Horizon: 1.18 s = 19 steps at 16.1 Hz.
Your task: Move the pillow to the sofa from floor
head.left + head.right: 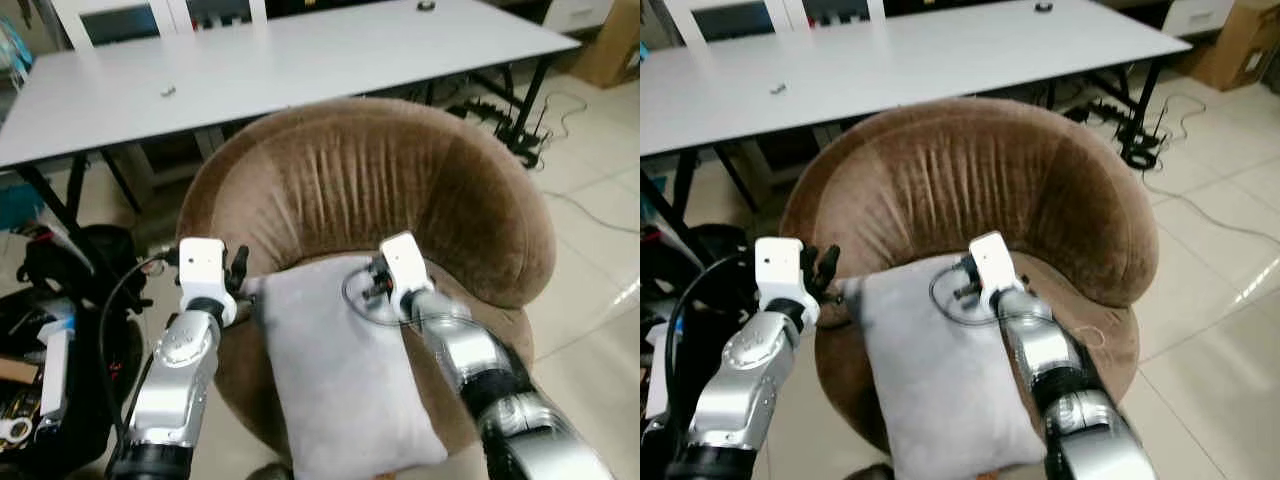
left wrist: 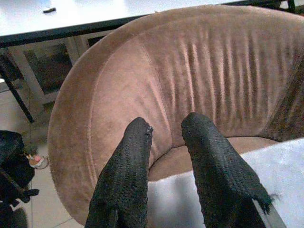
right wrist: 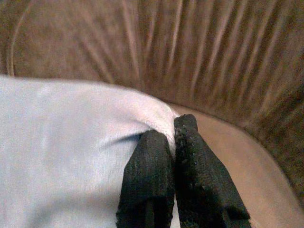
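Observation:
A light grey pillow stands upright against the front of the round brown velvet sofa, its top edge at about seat level. My right gripper is shut on the pillow's top right corner. At the pillow's top left corner my left gripper stands open, its fingers just above the pillow's edge with nothing between them. Both silver arms reach in from the front, the left gripper beside the pillow and the right gripper on top of it.
A long white table stands right behind the sofa, its black legs at both sides. Black bags and clutter lie on the floor to the left. Cables and a power strip lie at the back right, with tiled floor to the right.

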Motion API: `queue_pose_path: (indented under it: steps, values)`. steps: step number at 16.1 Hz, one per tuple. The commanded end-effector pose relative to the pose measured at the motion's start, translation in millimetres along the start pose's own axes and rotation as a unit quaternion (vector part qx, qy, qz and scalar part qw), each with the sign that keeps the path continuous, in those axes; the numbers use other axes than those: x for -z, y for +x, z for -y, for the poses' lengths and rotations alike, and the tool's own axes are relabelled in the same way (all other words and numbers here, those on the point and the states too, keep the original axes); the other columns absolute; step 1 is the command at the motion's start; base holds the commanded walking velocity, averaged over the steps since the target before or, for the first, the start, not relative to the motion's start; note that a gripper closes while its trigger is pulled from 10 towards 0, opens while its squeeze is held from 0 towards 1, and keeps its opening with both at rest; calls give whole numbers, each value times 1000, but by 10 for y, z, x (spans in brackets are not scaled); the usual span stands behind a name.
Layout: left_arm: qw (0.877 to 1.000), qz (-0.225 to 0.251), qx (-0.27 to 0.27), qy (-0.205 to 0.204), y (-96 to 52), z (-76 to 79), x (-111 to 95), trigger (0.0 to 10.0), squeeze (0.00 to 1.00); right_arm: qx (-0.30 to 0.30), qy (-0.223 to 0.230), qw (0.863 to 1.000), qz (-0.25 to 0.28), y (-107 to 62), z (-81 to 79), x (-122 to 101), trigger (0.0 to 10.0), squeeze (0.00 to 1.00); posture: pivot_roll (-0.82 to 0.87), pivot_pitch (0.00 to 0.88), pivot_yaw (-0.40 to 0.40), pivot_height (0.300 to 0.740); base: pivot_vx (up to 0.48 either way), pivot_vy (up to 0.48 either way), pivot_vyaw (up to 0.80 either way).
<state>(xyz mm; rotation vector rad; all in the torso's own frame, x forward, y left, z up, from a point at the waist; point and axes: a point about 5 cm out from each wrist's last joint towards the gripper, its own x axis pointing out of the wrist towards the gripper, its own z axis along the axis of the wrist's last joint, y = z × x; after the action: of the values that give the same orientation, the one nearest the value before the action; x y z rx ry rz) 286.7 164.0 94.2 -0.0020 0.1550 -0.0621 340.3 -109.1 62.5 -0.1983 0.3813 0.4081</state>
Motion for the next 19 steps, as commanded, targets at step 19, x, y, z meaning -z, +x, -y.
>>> queue_pose_path:
  steps: [19]
  values:
    - [999,14,-35,-20,-78,178,53,10000,0,10,-477,876,-72,166,360,-1101,10000,0,26,0,-86,740,0,0,0]
